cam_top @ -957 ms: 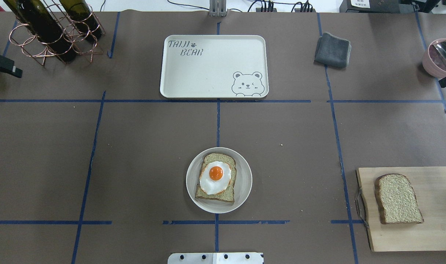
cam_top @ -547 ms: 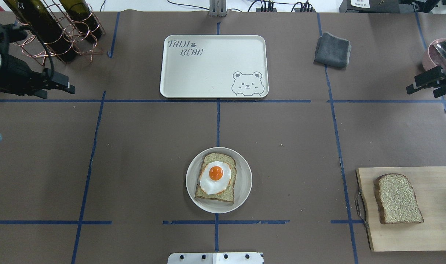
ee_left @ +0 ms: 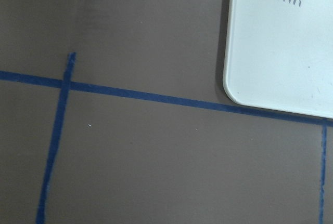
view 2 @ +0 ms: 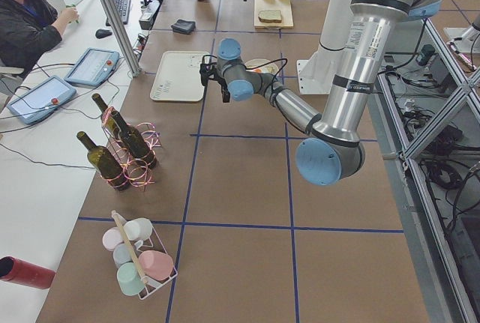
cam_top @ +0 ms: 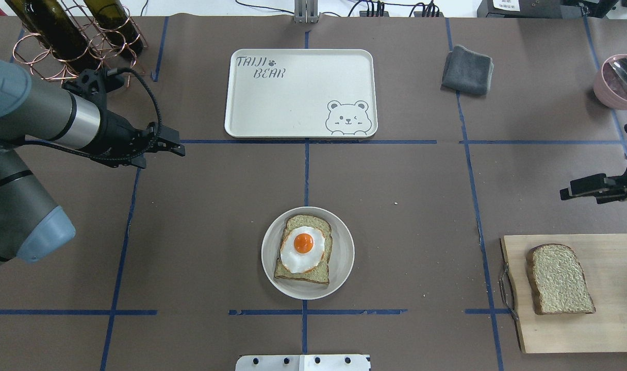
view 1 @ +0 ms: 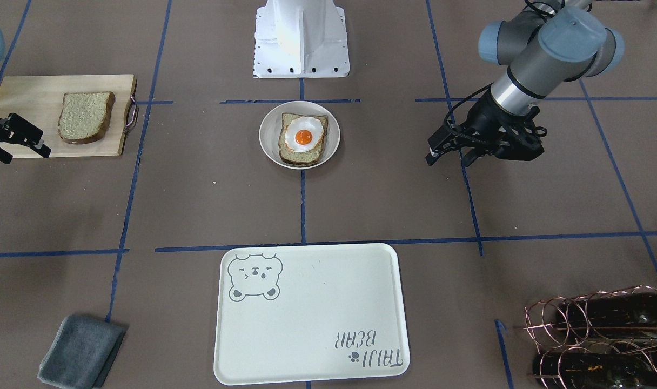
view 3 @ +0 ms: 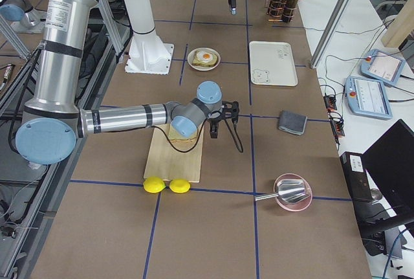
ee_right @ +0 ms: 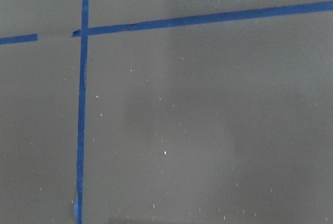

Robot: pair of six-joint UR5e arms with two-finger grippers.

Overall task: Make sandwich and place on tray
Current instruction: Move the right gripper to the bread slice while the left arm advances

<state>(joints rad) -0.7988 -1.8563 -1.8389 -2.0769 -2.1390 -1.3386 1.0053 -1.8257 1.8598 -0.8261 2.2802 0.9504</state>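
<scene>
A bread slice topped with a fried egg [cam_top: 303,250] lies in a round white bowl [cam_top: 344,257] at the table's near centre; it also shows in the front view [view 1: 303,135]. The second bread slice [cam_top: 560,280] lies on the wooden cutting board [cam_top: 617,319] at the near right. The bear tray [cam_top: 300,93] is bare at the far centre; its corner shows in the left wrist view [ee_left: 281,52]. My left gripper [cam_top: 164,157] hovers open and empty, left of the tray's near corner. My right gripper [cam_top: 581,197] hovers open and empty, just beyond the board.
A copper rack of wine bottles [cam_top: 76,41] stands at the far left behind my left arm. A folded grey cloth [cam_top: 468,69] lies right of the tray. A pink bowl with a spoon [cam_top: 620,80] is at the far right. Two lemons [view 3: 167,185] lie past the board.
Both arms have come in from the table's sides. The left gripper moved right, toward the tray's near left corner. The right gripper moved nearer, toward the cutting board.
</scene>
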